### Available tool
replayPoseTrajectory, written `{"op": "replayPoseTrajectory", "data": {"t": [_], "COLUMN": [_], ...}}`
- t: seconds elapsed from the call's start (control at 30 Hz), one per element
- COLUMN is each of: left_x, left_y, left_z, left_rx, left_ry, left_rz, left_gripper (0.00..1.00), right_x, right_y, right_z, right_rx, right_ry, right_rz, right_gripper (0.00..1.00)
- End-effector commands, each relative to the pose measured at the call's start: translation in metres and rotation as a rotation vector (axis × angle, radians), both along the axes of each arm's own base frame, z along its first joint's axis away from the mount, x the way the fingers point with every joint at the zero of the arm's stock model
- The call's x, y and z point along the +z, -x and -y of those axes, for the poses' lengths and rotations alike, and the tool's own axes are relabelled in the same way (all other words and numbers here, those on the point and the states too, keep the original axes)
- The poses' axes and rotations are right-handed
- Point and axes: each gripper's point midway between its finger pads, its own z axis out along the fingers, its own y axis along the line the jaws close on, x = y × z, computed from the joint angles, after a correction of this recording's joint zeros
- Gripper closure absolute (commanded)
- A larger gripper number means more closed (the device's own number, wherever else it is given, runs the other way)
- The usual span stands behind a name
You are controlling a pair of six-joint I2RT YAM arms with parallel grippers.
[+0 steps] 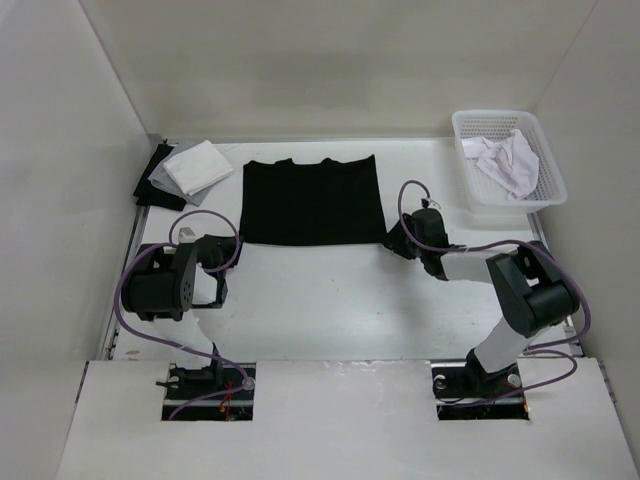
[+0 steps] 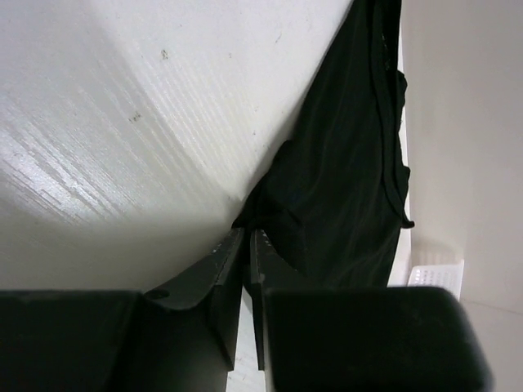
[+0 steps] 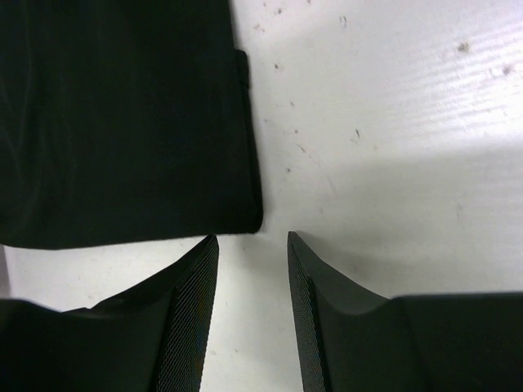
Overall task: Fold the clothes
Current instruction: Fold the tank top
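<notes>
The clothes (image 1: 310, 200), a plain black garment, lie flat as a wide rectangle at the middle back of the table. At its near left corner my left gripper (image 1: 238, 246) has its jaws nearly together, and in the left wrist view the left gripper (image 2: 248, 231) pinches a bunched corner of the clothes (image 2: 343, 180). By the near right corner, my right gripper (image 1: 392, 240) rests low on the table. Seen from the right wrist, the right gripper (image 3: 252, 238) is open with bare table between its fingers. The clothes' corner (image 3: 122, 122) lies just ahead of the tips, untouched.
A white basket (image 1: 545, 190) holding a white garment (image 1: 507, 160) stands at the back right. Folded white, grey and black fabric squares (image 1: 190, 168) lie at the back left. White walls close in the table on three sides.
</notes>
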Motion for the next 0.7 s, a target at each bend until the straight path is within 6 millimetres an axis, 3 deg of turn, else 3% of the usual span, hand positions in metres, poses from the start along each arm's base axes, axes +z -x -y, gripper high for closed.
{"op": "replayPoseTrajectory", "data": {"t": [0.0, 0.5, 0.67], "left_x": [-0.002, 0.017, 0.037], "left_y": [0.0, 0.005, 0.014], "left_z": [-0.004, 0.0, 0.002], "left_rx": [0.01, -0.008, -0.019], "left_ry": [-0.007, -0.005, 0.005], "left_rz": [0.003, 0.063, 0.113], "left_gripper": [0.94, 1.0, 1.0], "right_x": [0.004, 0.007, 0.04], "right_y": [-0.014, -0.031, -0.023], "right_z": [-0.007, -0.008, -0.008], "right_rx": [-0.003, -0.048, -0.046], "right_ry": [-0.028, -0.049, -0.048], "right_rz": [0.018, 0.064, 0.167], "right_gripper": [0.57, 0.96, 1.0]}}
